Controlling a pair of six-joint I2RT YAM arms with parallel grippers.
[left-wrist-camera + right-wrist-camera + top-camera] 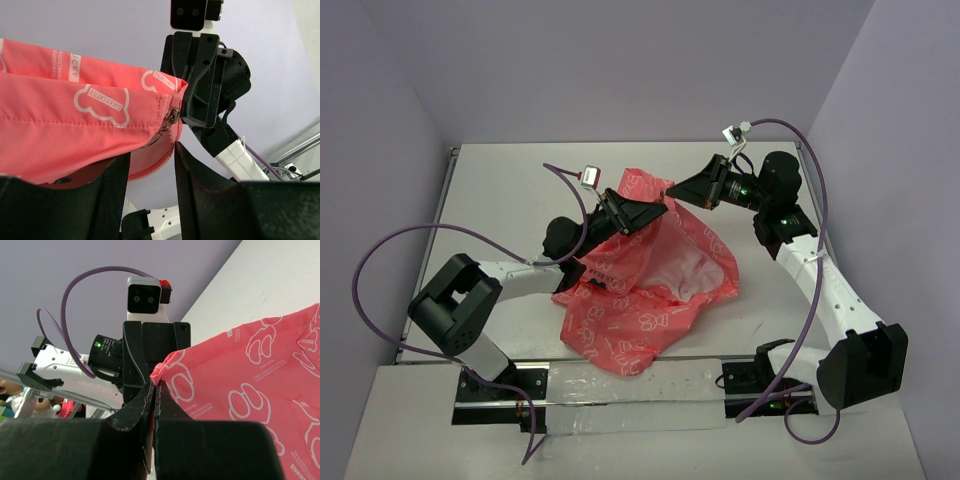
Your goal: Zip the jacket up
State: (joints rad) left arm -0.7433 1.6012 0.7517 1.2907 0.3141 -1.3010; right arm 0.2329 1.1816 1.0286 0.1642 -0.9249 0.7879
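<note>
The coral-pink jacket [640,290] with white outline motifs is lifted at its top edge, and the rest drapes onto the table with white lining [695,265] showing. My right gripper [674,194] is shut on the jacket's top hem; in the right wrist view its jaws [156,385] pinch the fabric corner [167,362]. My left gripper [650,214] faces it closely. In the left wrist view its fingers [151,152] stand apart, with the zipper teeth edge [150,170] hanging between them. The metal zipper slider [173,116] sits just above, next to the right gripper [187,107].
The white table [520,190] is enclosed by purple walls at the back and sides. A metal rail [620,385] runs along the near edge between the arm bases. Purple cables [380,260] loop beside each arm.
</note>
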